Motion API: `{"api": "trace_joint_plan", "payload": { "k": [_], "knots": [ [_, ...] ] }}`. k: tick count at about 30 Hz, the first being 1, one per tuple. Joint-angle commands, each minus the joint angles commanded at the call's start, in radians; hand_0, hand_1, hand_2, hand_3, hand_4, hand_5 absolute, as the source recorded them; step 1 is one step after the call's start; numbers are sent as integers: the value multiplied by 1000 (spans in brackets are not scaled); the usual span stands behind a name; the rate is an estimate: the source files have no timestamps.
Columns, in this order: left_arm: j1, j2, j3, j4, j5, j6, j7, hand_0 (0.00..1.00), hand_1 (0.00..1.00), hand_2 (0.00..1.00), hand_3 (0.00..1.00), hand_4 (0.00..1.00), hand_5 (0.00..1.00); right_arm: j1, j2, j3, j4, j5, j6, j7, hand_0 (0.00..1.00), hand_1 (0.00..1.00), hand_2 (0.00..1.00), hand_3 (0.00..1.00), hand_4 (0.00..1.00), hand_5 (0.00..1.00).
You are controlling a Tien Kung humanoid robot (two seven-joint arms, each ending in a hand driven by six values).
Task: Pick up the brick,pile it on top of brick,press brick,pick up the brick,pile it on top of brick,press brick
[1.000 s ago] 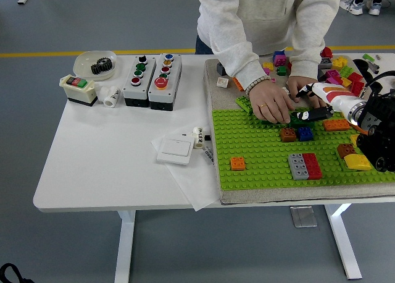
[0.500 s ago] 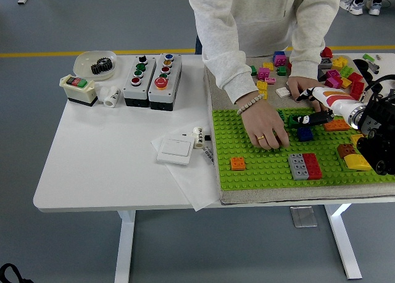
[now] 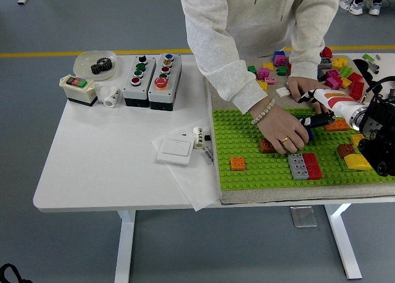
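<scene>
We list the white table [image 3: 105, 165] first, filling most of the frame. Next, the person [image 3: 259, 23] in a pale sweatshirt at top centre, leaning over it. Then the green baseplate [image 3: 259, 172] at lower right, lying on a grey mat [image 3: 213, 91].

Our right arm enters at the right edge; its hand [image 3: 321, 118] reaches over the baseplate's upper part with dark fingers stretched toward the person's hand. We cannot tell whether they grip anything. Our left hand is out of the frame.

The person's one hand [image 3: 285, 133] rests on the baseplate, covering a brown brick [image 3: 266, 146] at its left side; the other hand [image 3: 302, 87] lies on the mat above.

Left of centre: two grey button boxes [image 3: 152, 75], a bowl of gears [image 3: 94, 63], a white switch [image 3: 174, 151] on a paper sheet.

On the baseplate: a grey-and-red brick pair [image 3: 305, 166], an orange brick [image 3: 238, 164], a yellow brick [image 3: 358, 162]. Loose bricks [image 3: 336, 70] are heaped at upper right.
</scene>
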Motion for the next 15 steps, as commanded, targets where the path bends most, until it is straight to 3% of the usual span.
{"api": "trace_joint_plan", "payload": {
  "k": [15],
  "knots": [
    [0,0,1,0,0,0,0,781,762,764,597,661,596,3,-1,-5,0,10,-7,2,798,773,787,745,820,507]
  ]
}}
